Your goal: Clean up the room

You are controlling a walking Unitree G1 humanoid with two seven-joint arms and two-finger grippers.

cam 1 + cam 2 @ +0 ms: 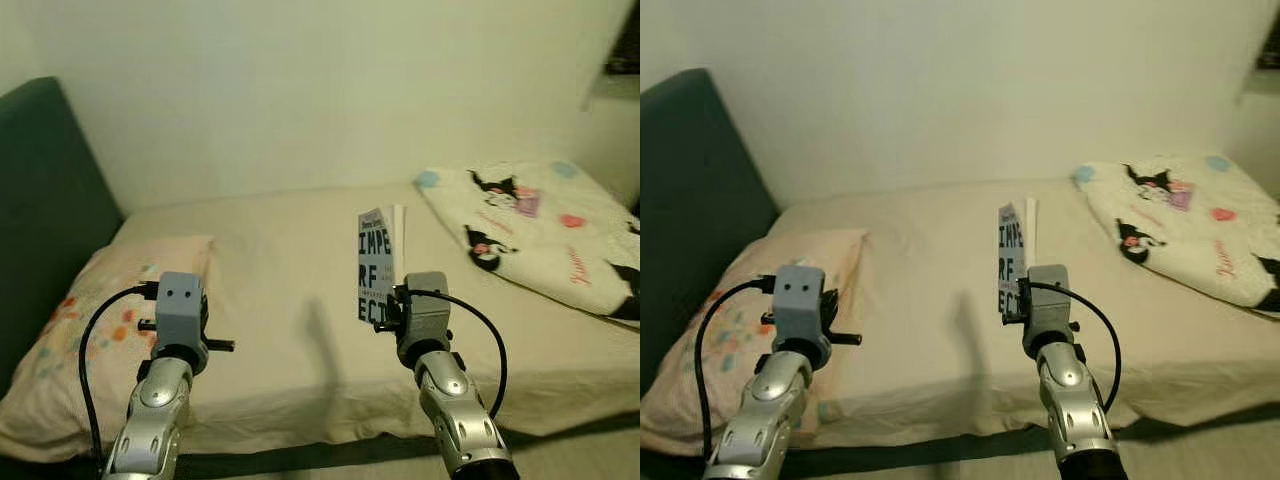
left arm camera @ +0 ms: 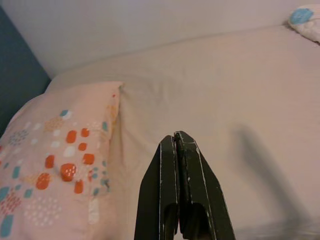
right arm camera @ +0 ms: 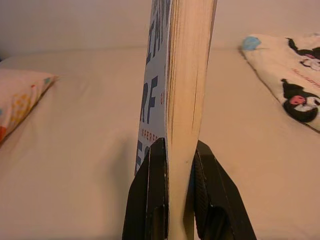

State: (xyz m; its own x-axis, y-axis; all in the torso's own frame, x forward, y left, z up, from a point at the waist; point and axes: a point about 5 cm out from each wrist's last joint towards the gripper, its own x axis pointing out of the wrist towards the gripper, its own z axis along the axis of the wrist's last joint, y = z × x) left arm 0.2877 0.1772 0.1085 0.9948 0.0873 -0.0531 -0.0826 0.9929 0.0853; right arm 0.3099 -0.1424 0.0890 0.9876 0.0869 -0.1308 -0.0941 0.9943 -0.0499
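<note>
the right gripper [image 3: 176, 165] has its two black fingers [image 3: 150, 190] pressed against either side of a book [image 1: 378, 262], one finger on the grey cover, the other on the far cover, with the cream page edges showing between them. the book stands upright, rising straight up out of the fingers, its cover with big dark letters turned toward the left arm. it is held in the air above the bed [image 1: 290, 300], clear of the beige sheet below the fingertips.

the left gripper [image 2: 180, 170] is raised beside it, well apart from the book, and its fingers are closed flat against each other with nothing between them. beyond and below those fingertips lies the bare sheet, and off to the outer side of them, toward the head of the bed, lies a pale pink pillow [image 2: 55, 165] dotted with orange, teal and white shapes. a dark teal headboard [image 1: 40, 210] stands behind the pillow.

out past the right fingers, further along the bed on the side away from the left arm, lies a white blanket [image 1: 545, 225] printed with black cartoon figures and pink and blue patches, spread over the mattress and well apart from the book. a plain cream wall [image 1: 320, 90] runs behind the bed. the book's shadow falls as a soft dark streak on the sheet between the two grippers.
</note>
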